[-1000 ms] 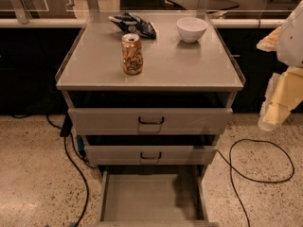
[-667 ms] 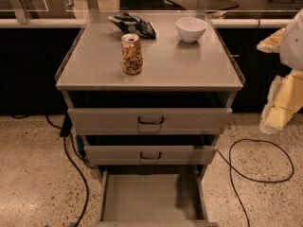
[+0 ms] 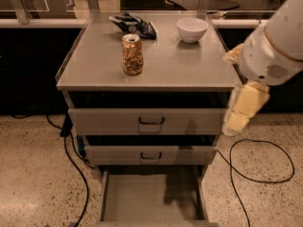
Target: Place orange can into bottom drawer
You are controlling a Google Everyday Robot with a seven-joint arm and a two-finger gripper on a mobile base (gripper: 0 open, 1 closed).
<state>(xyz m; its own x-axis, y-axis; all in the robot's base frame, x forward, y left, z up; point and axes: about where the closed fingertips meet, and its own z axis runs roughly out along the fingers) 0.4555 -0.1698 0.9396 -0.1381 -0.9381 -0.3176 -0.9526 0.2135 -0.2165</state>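
The orange can (image 3: 132, 54) stands upright on the grey cabinet top (image 3: 189, 70), left of centre, with nothing holding it. The bottom drawer (image 3: 142, 200) is pulled out at floor level, and its plain grey inside holds nothing that I can see. My gripper (image 3: 240, 109) hangs off the white arm at the right, beside the cabinet's right front corner at the height of the top drawer. It is well to the right of the can and apart from it.
A white bowl (image 3: 192, 29) and a dark crumpled bag (image 3: 134, 24) sit at the back of the cabinet top. Two upper drawers with black handles (image 3: 151, 121) are slightly ajar. Black cables (image 3: 258, 162) lie on the speckled floor on both sides.
My arm and gripper have moved left, toward the cabinet's right front corner. The can, bowl and drawers have not moved.
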